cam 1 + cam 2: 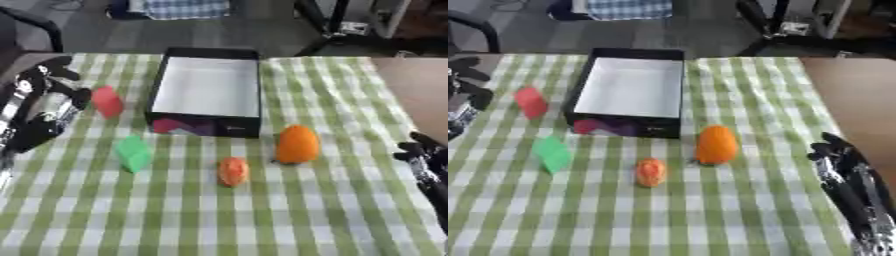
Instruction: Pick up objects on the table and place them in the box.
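On the checked cloth (262, 210) we see a black box (208, 90) with a white inside, standing open toward the far middle of the table; nothing shows inside it. Left of the box lies a red block (108, 101), near our left hand (52, 107) but apart from it. That hand comes in from the left edge with its fingers bent, and they stand open, holding nothing. Nearer to us, below the red block, sits a green block (134, 152), tilted a little. In front of the box, right of its near wall, stands a large orange fruit (297, 144), upright. Just left of it and nearer to us lies a smaller orange piece (233, 171), reddish and rounded; the two are close but we cannot say that they touch. Our right hand (837, 155) shows at the right edge, fingers up and relaxed, holding nothing, well apart from the fruit. All four things lie on the cloth outside the box
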